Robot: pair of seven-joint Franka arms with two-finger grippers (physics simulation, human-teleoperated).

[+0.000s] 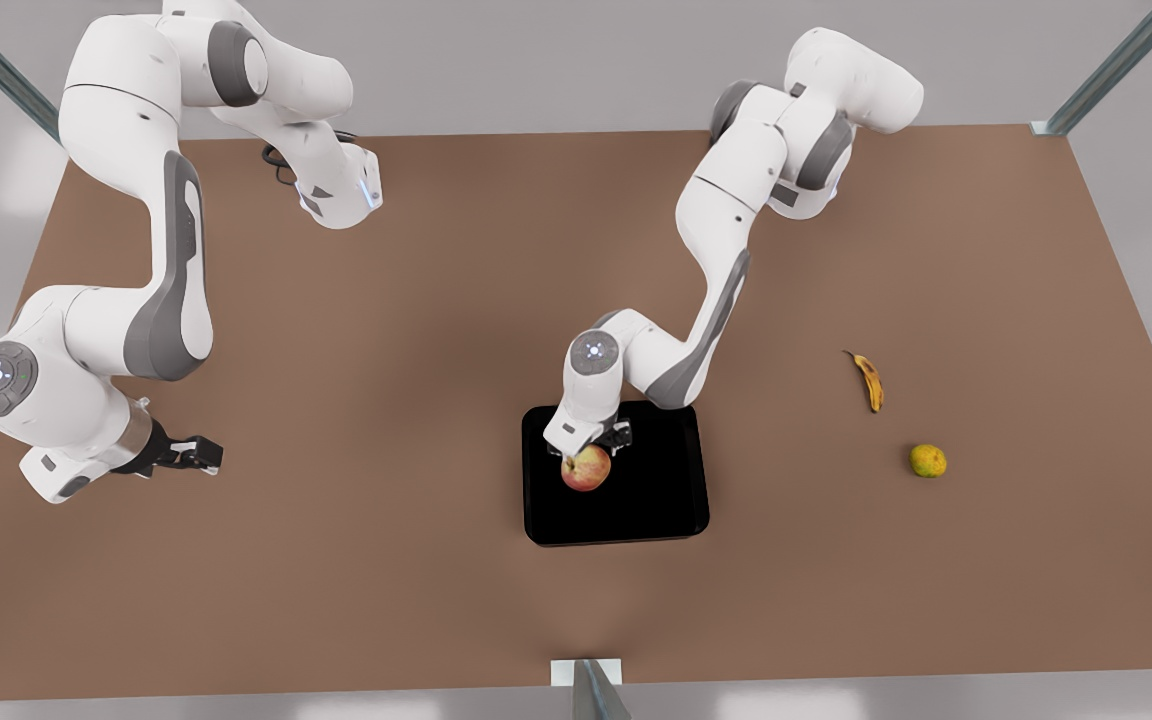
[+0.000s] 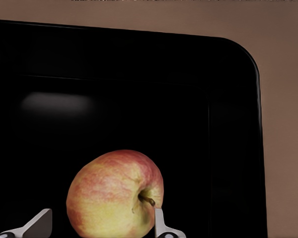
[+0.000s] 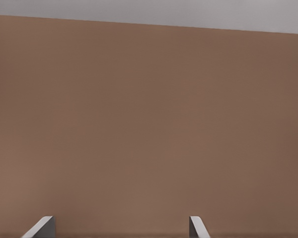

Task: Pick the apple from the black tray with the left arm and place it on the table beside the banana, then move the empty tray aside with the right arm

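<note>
The apple (image 1: pixel 586 468), red and yellow-pink, lies in the black tray (image 1: pixel 656 485), towards the tray's side on the front view's left. My left gripper (image 1: pixel 593 443) hangs directly over it, open. In the left wrist view the apple (image 2: pixel 114 196) sits between the fingertips (image 2: pixel 39 222): one tip stands a little off its side, the other is at the skin near the stem. The tray (image 2: pixel 139 74) is dark around it. The banana (image 1: pixel 869 381) lies on the table (image 1: pixel 386 350) far to the front view's right. My right gripper (image 1: pixel 198 455) waits open high over the table at the front view's left.
A small yellow-green bumpy fruit (image 1: pixel 928 460) lies near the banana, closer to the front edge. Metal frame posts (image 1: pixel 591 690) stand at the table's edges. In the right wrist view, bare brown tabletop (image 3: pixel 149 124) stretches ahead of the fingertips (image 3: pixel 42 225).
</note>
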